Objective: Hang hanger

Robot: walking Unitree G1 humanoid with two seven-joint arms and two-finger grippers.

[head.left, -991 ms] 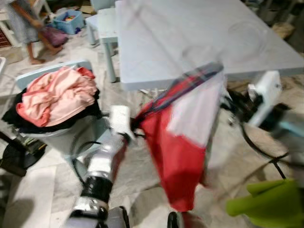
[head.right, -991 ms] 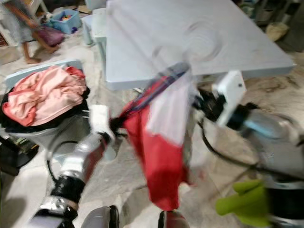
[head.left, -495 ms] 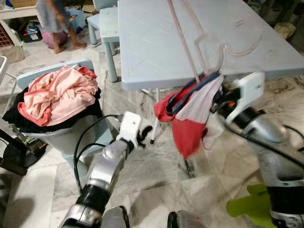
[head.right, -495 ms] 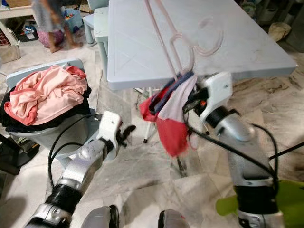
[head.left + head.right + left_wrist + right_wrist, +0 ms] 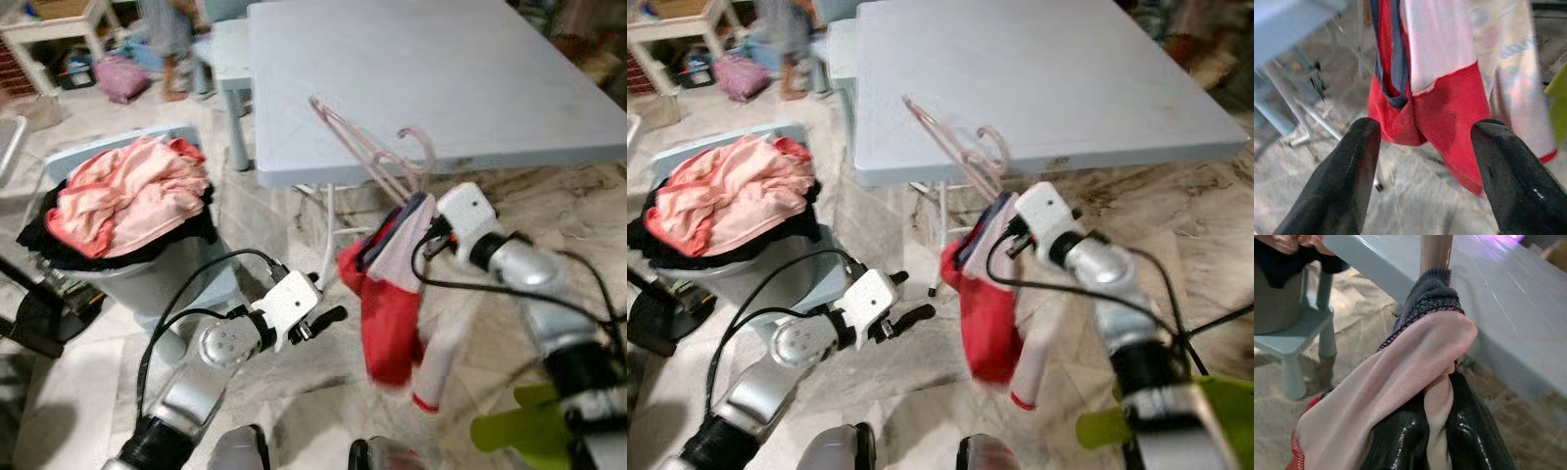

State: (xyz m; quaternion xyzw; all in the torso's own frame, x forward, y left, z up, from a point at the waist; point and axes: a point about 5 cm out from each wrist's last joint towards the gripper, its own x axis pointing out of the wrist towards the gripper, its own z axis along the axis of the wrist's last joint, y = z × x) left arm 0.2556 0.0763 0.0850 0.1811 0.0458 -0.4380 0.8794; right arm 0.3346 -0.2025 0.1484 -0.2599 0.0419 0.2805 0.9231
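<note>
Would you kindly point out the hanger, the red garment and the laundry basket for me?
hanger (image 5: 364, 147), left eye view, on its pink arm.
red garment (image 5: 390, 315), left eye view, on its hanging red cloth.
laundry basket (image 5: 132, 284), left eye view, on its grey wall.

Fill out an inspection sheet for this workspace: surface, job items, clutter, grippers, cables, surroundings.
Surface: pale blue table, top bare; marble floor.
Job's things: pink hanger with a red and white garment bunched on it, off the floor in front of the table edge.
Clutter: basket heaped with pink and black laundry.
Grippers: right gripper shut on garment near the hanger; left gripper open, facing the garment, apart from it.
Cables: black cables looped along both arms.
Surroundings: a person, blurred, beyond the table; green object at lower right.
</note>
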